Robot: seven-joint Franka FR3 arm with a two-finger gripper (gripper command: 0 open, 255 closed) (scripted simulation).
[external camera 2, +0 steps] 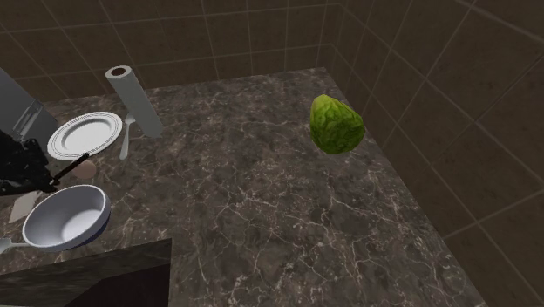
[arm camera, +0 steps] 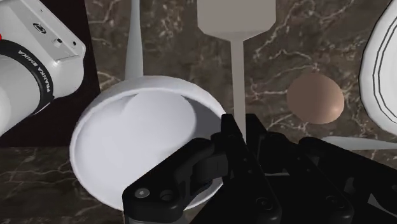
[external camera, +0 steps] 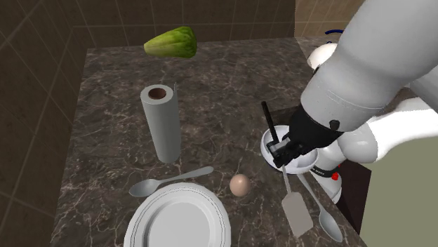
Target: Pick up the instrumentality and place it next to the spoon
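My gripper (external camera: 284,151) hangs low over the dark veined counter (external camera: 210,91), at the rim of the white bowl (external camera: 268,145) and with its fingers around the middle of the grey spatula (external camera: 297,210). It is clamped on the shaft. The spatula is held in my gripper just beside the bowl, with its blade pointing away from the bowl. A grey spoon (external camera: 327,223) lies alongside it, also beside the bowl. A brown egg (external camera: 240,185) sits near the bowl, on the spatula's other side.
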